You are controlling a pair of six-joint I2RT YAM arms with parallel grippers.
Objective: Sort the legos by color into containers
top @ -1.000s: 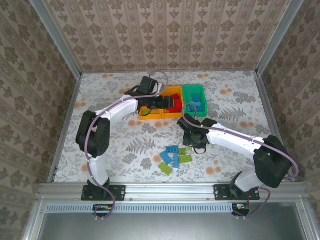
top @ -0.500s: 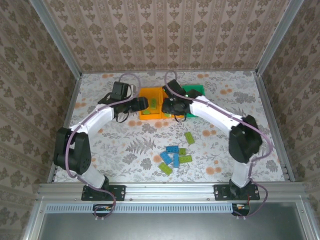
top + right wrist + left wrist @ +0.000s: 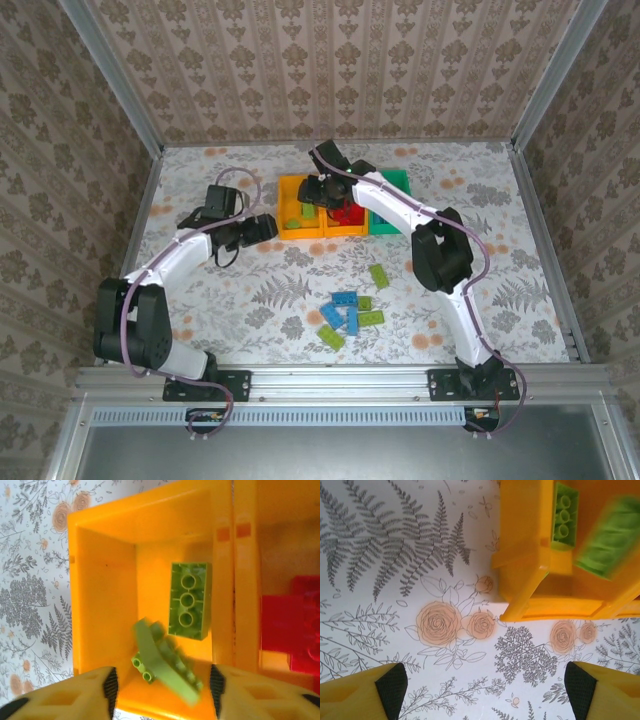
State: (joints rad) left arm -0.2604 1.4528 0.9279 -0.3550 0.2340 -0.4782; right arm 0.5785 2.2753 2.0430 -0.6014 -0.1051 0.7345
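my right end effector (image 3: 162, 685) has swung from the loose legos (image 3: 348, 315) on the table (image 3: 250, 290) to above the left orange bin (image 3: 102, 580), and its fingers have just parted. the lime brick (image 3: 165, 672) is blurred and tilted right beneath them, touching neither, dropping beside a green brick (image 3: 189, 600) that lies just ahead in the same bin. my left end effector (image 3: 486, 690) has backed off left of that bin and hangs wide open and empty; i judge one more green sorted, with the loose blues and greens well behind still to fetch.
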